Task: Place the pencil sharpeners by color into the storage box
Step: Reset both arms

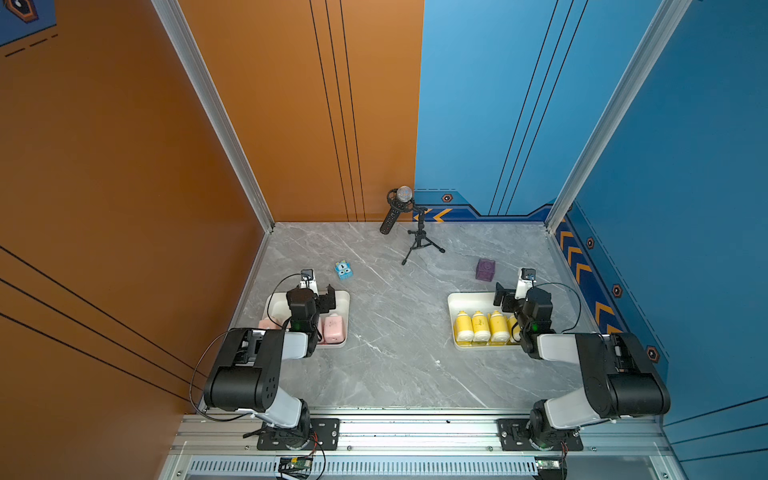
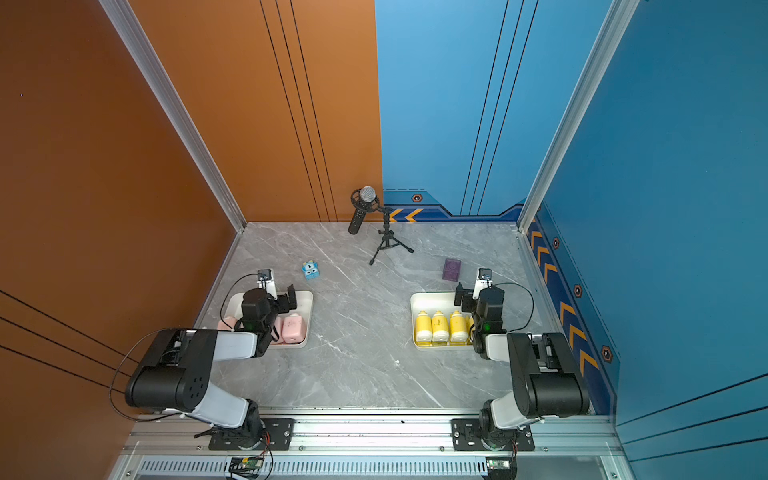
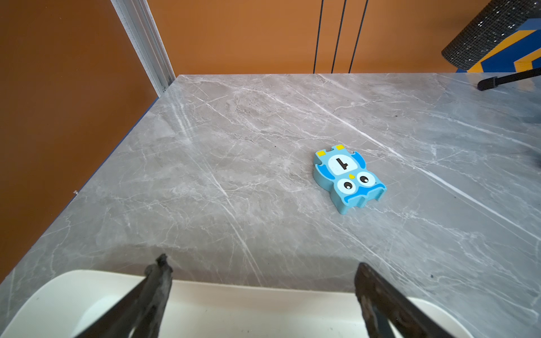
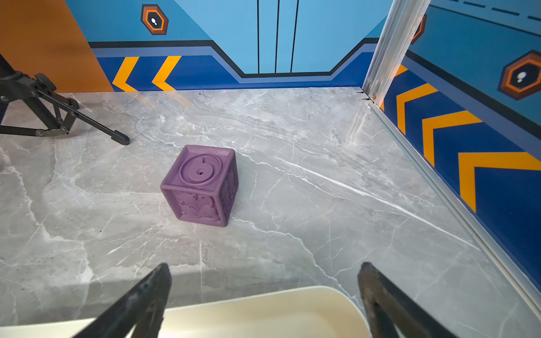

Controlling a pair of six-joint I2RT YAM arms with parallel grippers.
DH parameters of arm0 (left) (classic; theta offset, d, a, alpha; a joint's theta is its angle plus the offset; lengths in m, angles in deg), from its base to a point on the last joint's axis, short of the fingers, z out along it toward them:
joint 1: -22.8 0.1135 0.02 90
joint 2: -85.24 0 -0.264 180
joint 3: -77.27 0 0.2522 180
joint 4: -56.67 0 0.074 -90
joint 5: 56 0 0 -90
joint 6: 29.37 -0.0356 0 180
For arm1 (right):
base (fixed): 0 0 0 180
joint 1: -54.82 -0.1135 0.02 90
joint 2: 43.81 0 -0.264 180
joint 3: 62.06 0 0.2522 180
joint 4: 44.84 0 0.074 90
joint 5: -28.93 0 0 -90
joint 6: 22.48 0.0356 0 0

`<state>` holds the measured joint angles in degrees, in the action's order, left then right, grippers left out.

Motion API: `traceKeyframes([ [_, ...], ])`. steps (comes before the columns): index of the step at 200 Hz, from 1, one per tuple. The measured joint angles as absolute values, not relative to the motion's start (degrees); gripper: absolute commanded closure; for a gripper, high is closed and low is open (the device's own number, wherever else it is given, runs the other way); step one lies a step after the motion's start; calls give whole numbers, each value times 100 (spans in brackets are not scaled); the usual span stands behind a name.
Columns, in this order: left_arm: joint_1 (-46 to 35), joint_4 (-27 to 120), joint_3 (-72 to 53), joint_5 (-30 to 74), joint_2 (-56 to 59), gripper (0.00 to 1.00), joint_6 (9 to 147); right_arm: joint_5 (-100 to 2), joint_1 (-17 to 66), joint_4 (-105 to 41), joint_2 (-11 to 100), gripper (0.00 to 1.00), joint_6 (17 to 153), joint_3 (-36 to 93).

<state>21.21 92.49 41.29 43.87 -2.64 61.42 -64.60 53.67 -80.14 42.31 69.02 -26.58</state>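
Pink pencil sharpeners [image 1: 334,328] [image 2: 293,328] lie in the near part of a white storage box [image 1: 343,297] on the left, partly hidden under my left arm. Several yellow bottle-shaped pencil sharpeners [image 1: 481,328] [image 2: 440,326] stand in a row in a second white storage box [image 1: 455,299] on the right. My left gripper [image 1: 316,296] [image 3: 262,267] hovers open over the far, bare half of the left box [image 3: 263,307]. My right gripper [image 1: 517,293] [image 4: 265,269] is open above the far end of the right box [image 4: 263,313]. Neither holds anything.
A blue owl block [image 1: 344,270] [image 3: 348,178] lies beyond the left box. A purple cube [image 1: 485,269] [image 4: 202,187] sits beyond the right box. A microphone on a tripod [image 1: 419,241] stands at the back centre. Walls close the left, right and back.
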Motion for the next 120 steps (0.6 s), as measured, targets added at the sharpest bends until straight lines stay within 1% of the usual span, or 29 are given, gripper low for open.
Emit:
traceKeyframes([
  [120, 2121, 9249, 4129, 4387, -264, 2, 6145, -6423, 5367, -7996, 4233, 0, 6904, -2649],
])
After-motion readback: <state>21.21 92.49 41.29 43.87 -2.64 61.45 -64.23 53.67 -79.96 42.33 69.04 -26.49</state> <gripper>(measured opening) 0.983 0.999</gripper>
